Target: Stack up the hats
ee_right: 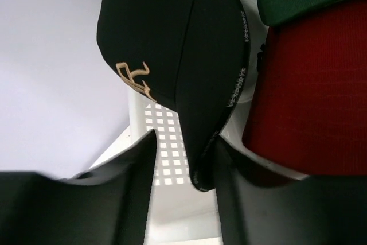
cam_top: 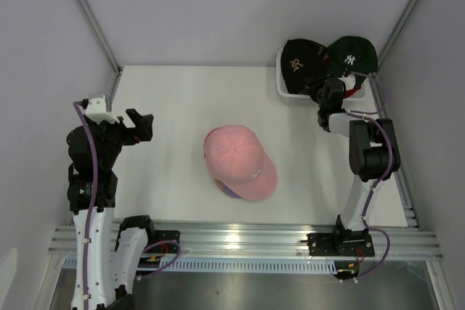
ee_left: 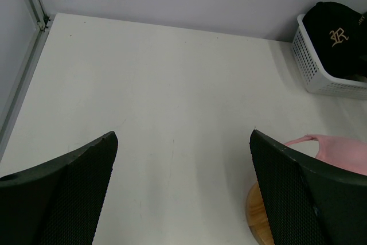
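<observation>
Top cam: my left gripper point(cam_top: 142, 125) hangs over the left side of the white table point(cam_top: 167, 179), jaws wide apart, nothing in them. Mid-table sits the pink fabric baseball cap point(cam_top: 240, 161), crown up, brim pointing to the near right. A sliver of the purple fabric cap point(cam_top: 227, 192) peeks out under its near edge. Far right corner: white mesh plastic basket point(cam_top: 285, 88), holding the black fabric cap w/ gold embroidered logo point(cam_top: 301, 59) and the dark green fabric cap w/ white logo point(cam_top: 354, 52) side by side. A bit of the red fabric cap point(cam_top: 354, 92) shows below the green one. My right gripper point(cam_top: 325, 88) is down at the basket's near side, by the black cap.

Left wrist cam: both my fingers spread wide, bare table between them. Pink cap at lower right, w/ the round wooden stand point(ee_left: 261, 222) showing under it. Basket and black cap at far right.

Right wrist cam: my jaws are partly apart, straddling the black cap's brim edge. The right finger looks to be against the brim; on the left side basket mesh shows through a gap, so no firm clamp. Red cap just right of the black one, green cap above the red.
</observation>
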